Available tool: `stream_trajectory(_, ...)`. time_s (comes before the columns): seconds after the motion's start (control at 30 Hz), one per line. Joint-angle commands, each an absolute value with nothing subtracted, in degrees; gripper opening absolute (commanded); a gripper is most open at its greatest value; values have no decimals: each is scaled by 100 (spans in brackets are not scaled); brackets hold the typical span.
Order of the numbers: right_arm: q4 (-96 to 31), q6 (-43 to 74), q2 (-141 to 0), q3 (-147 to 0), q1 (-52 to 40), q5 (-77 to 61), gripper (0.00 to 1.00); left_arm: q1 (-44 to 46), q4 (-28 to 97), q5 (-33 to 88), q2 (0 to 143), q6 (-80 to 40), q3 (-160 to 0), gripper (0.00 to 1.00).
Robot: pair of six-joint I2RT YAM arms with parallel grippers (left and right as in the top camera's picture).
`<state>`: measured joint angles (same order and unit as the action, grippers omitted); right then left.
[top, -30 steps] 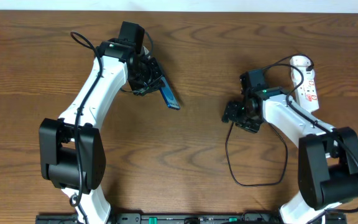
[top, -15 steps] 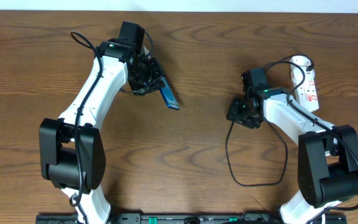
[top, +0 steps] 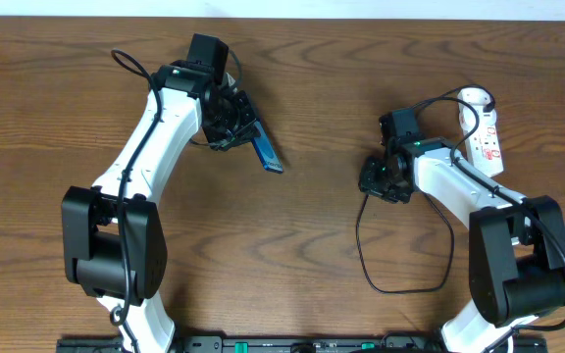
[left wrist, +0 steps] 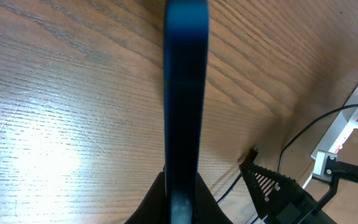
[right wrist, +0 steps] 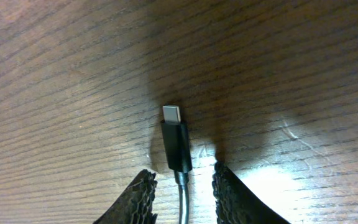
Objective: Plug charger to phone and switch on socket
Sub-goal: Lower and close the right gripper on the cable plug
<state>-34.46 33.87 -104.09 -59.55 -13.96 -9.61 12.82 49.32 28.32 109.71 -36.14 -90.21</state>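
My left gripper [top: 235, 126] is shut on the phone [top: 269, 155] and holds it on edge above the table; the left wrist view has its dark blue edge [left wrist: 185, 74] running up from the jaws. The charger's black plug [right wrist: 176, 146] lies flat on the wood with its metal tip pointing away. My right gripper [right wrist: 182, 180] straddles the cable just behind the plug, jaws narrowly apart with a gap on each side. The thin cable loops over the table [top: 405, 289]. At the far right lies the white socket [top: 485, 132], also seen as the socket [left wrist: 353, 121] in the left wrist view.
The right gripper's ribbed finger [left wrist: 271, 186] shows in the left wrist view, to the right of the phone. The robots' thicker black cables arch over the socket's plug head [top: 473, 97]. Bare wood lies between the two arms.
The right gripper's jaws have narrowed around the cable behind the plug, and it has shifted slightly over it. The left arm and phone have not moved.
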Motion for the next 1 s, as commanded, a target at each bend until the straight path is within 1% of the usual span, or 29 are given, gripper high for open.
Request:
stream_trajectory(0.0,-3448,3358,-10512,-5913,-1433,-725,29,1273,4950,2862,10855,-3555,-9011,7)
stream_trajectory(0.2,-3409,3354,-10512,-5913,-1424,-676,25,1273,4945,2864,10855,-3555,-9011,7)
stream_trajectory(0.4,-3380,3356,-10512,-5913,-1424,-679,24,1273,4947,2864,10855,-3555,-9011,7)
stream_trajectory(0.97,-3385,3361,-10512,-5913,-1435,-812,22,1273,4947,2864,10855,-3557,-9011,7)
